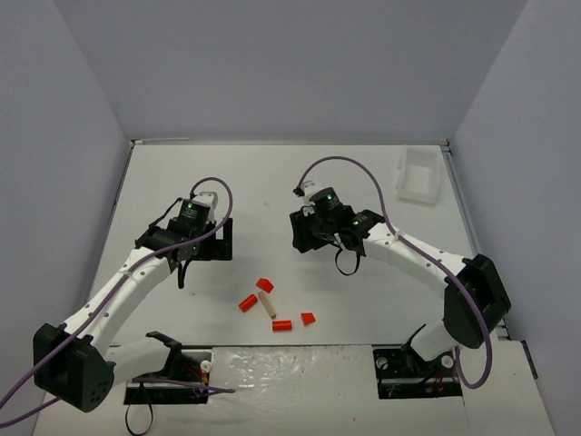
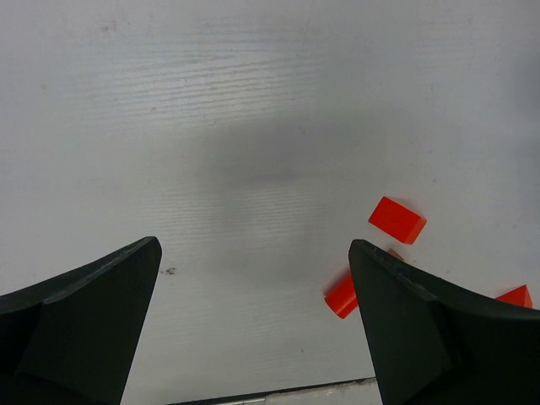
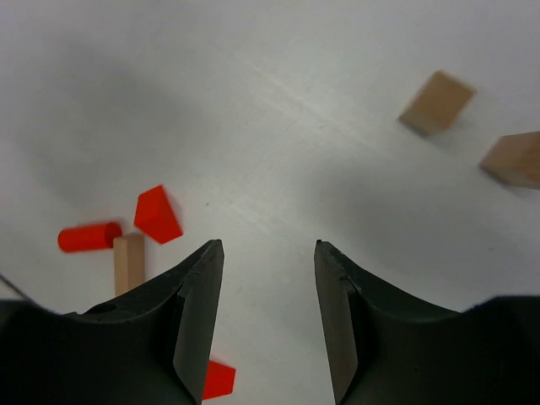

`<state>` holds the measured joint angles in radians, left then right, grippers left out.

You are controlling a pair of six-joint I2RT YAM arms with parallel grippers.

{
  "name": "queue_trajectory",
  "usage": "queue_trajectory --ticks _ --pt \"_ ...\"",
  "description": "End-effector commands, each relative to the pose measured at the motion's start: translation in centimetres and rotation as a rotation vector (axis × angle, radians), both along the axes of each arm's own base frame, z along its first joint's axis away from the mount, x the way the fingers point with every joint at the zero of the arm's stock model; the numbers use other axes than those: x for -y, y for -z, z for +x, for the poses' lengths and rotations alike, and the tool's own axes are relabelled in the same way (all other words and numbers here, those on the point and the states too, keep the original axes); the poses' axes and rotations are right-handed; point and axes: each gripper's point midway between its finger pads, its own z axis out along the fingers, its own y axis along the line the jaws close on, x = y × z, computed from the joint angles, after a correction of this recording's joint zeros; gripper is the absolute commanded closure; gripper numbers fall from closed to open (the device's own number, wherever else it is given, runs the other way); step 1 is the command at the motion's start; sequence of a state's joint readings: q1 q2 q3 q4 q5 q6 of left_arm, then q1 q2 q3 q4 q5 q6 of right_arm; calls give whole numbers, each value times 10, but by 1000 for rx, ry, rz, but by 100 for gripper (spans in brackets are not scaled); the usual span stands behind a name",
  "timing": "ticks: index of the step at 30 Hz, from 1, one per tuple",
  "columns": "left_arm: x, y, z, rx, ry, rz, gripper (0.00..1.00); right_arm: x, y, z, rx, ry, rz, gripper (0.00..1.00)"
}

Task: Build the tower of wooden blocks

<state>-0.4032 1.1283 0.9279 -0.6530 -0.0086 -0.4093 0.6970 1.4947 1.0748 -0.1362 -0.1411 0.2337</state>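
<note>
Left claw (image 2: 253,249) gapes; red, tan blocks (image 1: 268,304) lie scattered.

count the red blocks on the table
4, clustered near the table's front edge: back red block, left red block, near red block, right red block. Others may be hidden from view.

White table (image 1: 272,173), red blocks (image 1: 281,325), tan blocks (image 3: 436,103), white tray (image 1: 419,174)
</note>
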Motion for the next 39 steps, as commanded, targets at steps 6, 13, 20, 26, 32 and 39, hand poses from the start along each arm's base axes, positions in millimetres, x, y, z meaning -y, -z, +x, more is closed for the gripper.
queue_trajectory --ticks 6,13,20,26,32,39 --pt "-14 -28 6 -1 -156 -7 8 -60 19 -74 -90 -344 32 56" --pt "-21 -26 2 -36 -200 -3 8 -89 41 -114 -167 -479 14 56" --pt "-24 -30 1 -25 -207 -4 8 -105 61 -135 -218 -546 -17 57" --pt "-26 -33 -1 -19 -213 -5 8 -112 72 -137 -234 -541 -43 59" --pt "-30 -33 -4 -24 -217 0 8 -117 82 -140 -245 -553 -63 63" --pt "-34 -36 -4 -11 -224 0 8 -118 84 -138 -239 -550 -71 73"
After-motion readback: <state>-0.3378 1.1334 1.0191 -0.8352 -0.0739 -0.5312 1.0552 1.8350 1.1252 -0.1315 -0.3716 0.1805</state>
